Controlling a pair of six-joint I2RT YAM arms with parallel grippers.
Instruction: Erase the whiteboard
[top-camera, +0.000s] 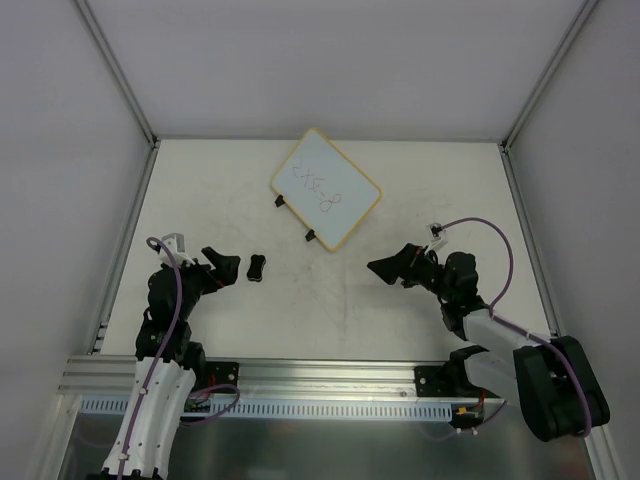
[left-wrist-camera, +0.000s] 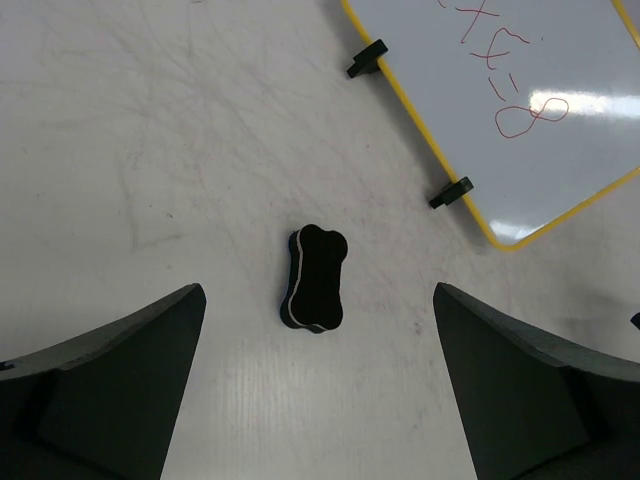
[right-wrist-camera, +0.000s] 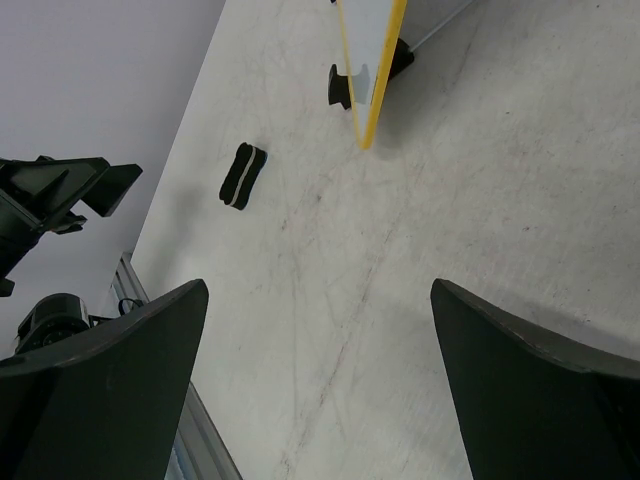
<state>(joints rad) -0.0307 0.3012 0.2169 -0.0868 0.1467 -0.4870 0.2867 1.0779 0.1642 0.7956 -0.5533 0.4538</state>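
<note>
The whiteboard (top-camera: 326, 188) stands propped at a tilt at the back middle of the table, yellow-framed, with red scribbles and two black clips on its near-left edge; it also shows top right in the left wrist view as the whiteboard (left-wrist-camera: 530, 110). A small black eraser block (top-camera: 257, 268) rests on the table left of centre, seen as the eraser (left-wrist-camera: 314, 277) just ahead of my left gripper (left-wrist-camera: 318, 385), which is open and empty. My right gripper (top-camera: 385, 268) is open too, hovering right of centre with nothing between its jaws. From the right wrist view the eraser (right-wrist-camera: 242, 176) and the board's edge (right-wrist-camera: 372, 70) are far ahead.
Grey walls and metal posts (top-camera: 120, 75) enclose the table on three sides. An aluminium rail (top-camera: 320, 375) runs along the near edge, by both arm bases. The tabletop (top-camera: 340, 310) is scuffed white.
</note>
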